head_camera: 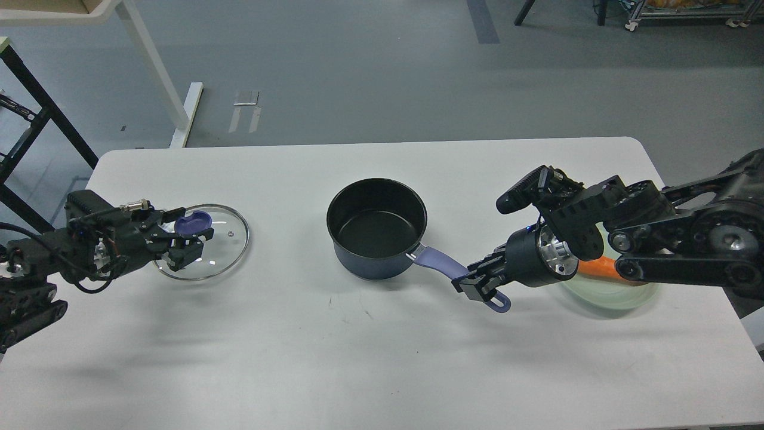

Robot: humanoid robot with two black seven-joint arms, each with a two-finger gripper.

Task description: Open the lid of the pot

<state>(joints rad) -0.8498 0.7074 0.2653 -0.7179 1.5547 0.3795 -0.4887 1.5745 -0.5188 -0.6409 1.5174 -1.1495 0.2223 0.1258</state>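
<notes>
The dark blue pot (376, 230) stands open and empty at the table's middle. Its purple handle (434, 263) points to the lower right. My right gripper (477, 285) is shut on the far part of that handle. The glass lid (224, 248) with a purple knob (194, 222) is at the table's left, well apart from the pot, low over or on the table. My left gripper (182, 236) comes in from the left, and its fingers close on the knob from either side.
A pale green plate (621, 294) holding an orange carrot (597, 267) sits at the right, partly under my right arm. The white table (382, 358) has rounded corners. Table legs and a black frame stand on the floor at the far left.
</notes>
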